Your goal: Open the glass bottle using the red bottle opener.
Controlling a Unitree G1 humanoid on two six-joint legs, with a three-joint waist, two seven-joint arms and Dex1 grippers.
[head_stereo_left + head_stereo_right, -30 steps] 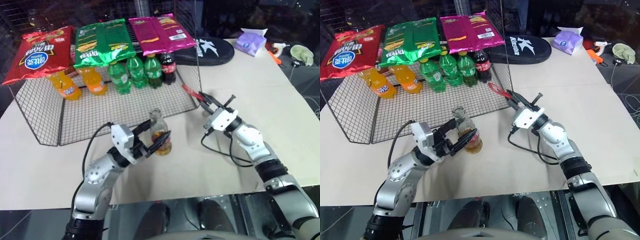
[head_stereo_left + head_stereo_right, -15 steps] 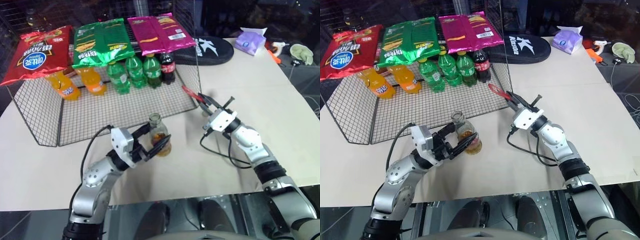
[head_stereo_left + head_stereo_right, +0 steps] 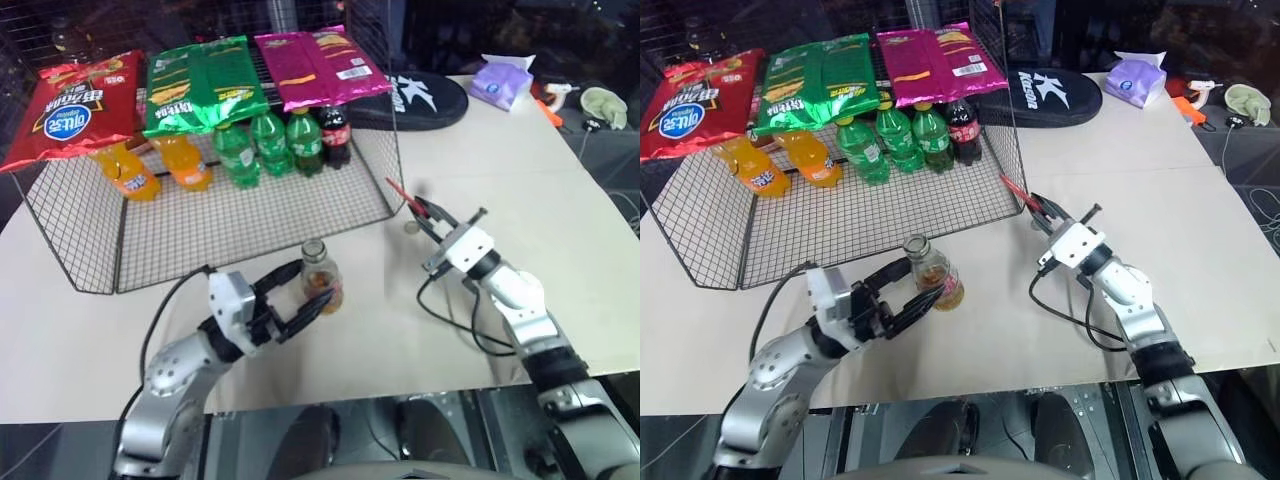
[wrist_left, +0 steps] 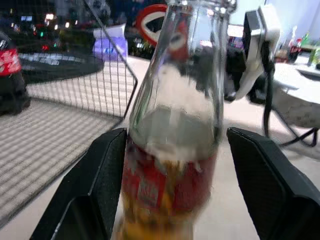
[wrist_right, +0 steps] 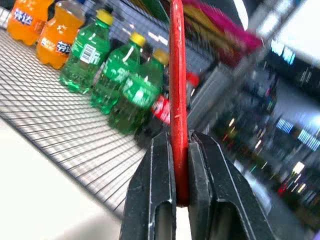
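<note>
Mid-table, near the wire rack's front edge, the bottle [image 3: 321, 277] stands upright, cap off, between the left gripper's [image 3: 300, 299] spread fingers; the right gripper [image 3: 432, 213], clenched on the opener [image 5: 177, 95], sits well apart rightward.

Before me lies a pale beige tabletop [image 3: 300, 350]. The glass bottle [image 3: 320, 279] stands upright on it, around the middle. Behind the bottle sits a wire mesh rack [image 3: 250, 205], its floor carrying orange soda bottles [image 3: 150, 168], green soda bottles [image 3: 265, 145] and a dark cola bottle [image 3: 336, 135]. Further back on the tabletop rest a black case [image 3: 420, 100] and a purple tissue pack [image 3: 502, 82]. A small metal cap [image 3: 411, 227] lies beside the rack's corner.
</note>
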